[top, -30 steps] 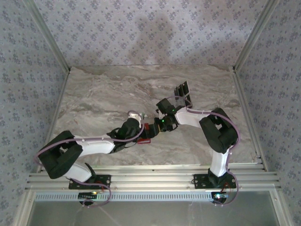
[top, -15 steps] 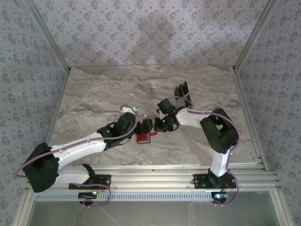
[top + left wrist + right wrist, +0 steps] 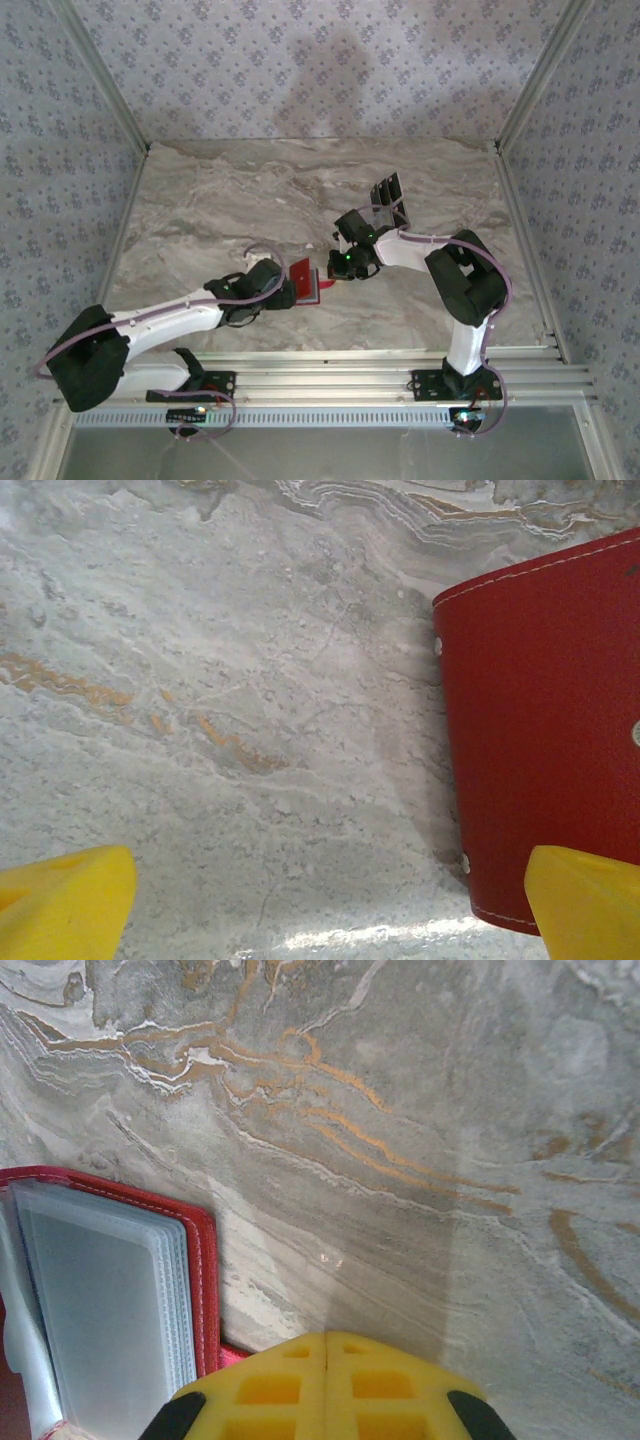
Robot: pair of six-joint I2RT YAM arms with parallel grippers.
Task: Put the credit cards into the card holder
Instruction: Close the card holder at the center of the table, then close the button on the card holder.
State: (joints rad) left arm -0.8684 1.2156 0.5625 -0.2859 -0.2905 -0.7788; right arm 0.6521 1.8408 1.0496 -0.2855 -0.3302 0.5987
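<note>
Little done, by look; card holder (image 3: pixel 303 279) open on desk (image 3: pixel 200 220), pockets (image 3: pixel 95 1290) seemingly empty; left end effector (image 3: pixel 325 905) spread, empty, holder just beside; right end effector (image 3: pixel 328 1380) pressed together at holder's edge; credit cards (image 3: pixel 388 190) beyond it, yet to load.

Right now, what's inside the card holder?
The card holder is open: a stack of clear pockets, the top one looking empty. The pockets beneath are covered by it, so I can't tell whether they hold anything.
</note>
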